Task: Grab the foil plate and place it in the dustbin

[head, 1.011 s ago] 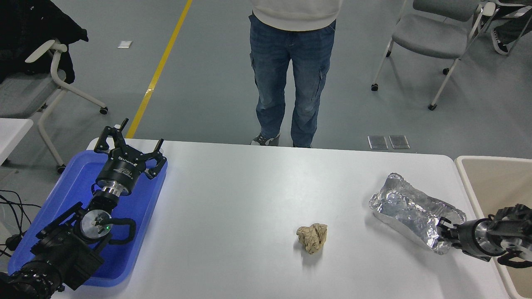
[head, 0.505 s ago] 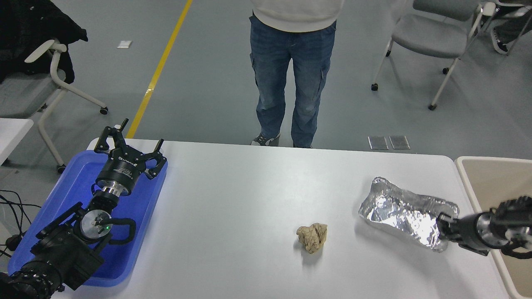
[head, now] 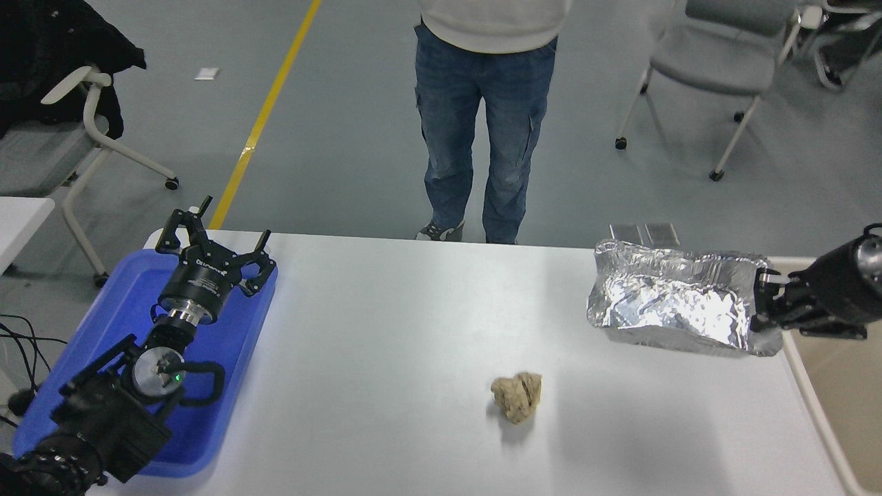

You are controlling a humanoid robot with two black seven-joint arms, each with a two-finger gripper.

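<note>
The foil plate (head: 672, 300) is a shiny silver, crinkled oblong of aluminium foil with a raised, dented rim; it is lifted clear of the white surface (head: 413, 331), tipped so its dimpled inside faces the camera, and its shadow falls on the surface beneath it; it hangs over the surface's far right corner, just left of the dustbin (head: 837, 413). The right gripper (head: 763, 302) comes in from the right edge above the dustbin, and its fingers are closed on the plate's right end, pinching the rim.

The dustbin is a beige plastic bin with a pale rounded rim and plain inner walls, standing against the right side of the surface; only its near-left part is in view, and nothing can be seen inside that part. The blue tray (head: 227, 386), a shallow smooth plastic one with rounded corners, lies at the opposite end from the dustbin, on the surface's left edge; the left gripper (head: 213, 244) is parked above the tray, its black fingers spread apart and holding nothing.

A small crumpled brown paper ball (head: 517, 395) lies on the surface well left of the dustbin, apart from the plate; beyond the surface's far edge a person in blue jeans (head: 479, 131) stands on the grey floor; a grey chair (head: 716, 55) on castors stands on the floor beyond the dustbin.
</note>
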